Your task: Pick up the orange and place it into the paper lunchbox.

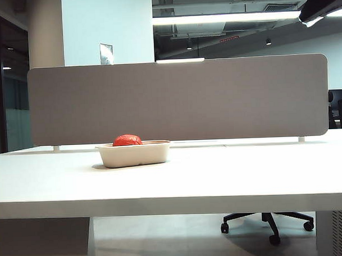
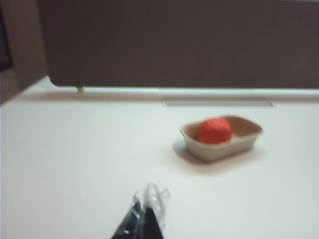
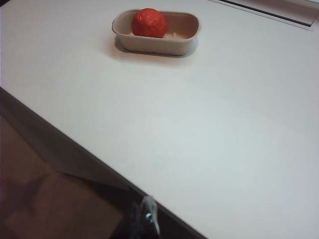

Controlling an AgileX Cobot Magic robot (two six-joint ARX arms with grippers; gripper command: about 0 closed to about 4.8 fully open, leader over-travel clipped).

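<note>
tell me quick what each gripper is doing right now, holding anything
Left gripper: shut, empty, above the table, well back from the paper lunchbox.
Right gripper: shut, empty, at the table edge, far from the orange, which sits in the lunchbox.

- We see the orange [image 1: 127,140] in the left end of the paper lunchbox [image 1: 134,154].
- The lunchbox sits on the table [image 1: 217,177], before the divider panel [image 1: 178,99].
- Both the left gripper [image 2: 147,211] and the right gripper [image 3: 144,219] sit well apart from it.
</note>
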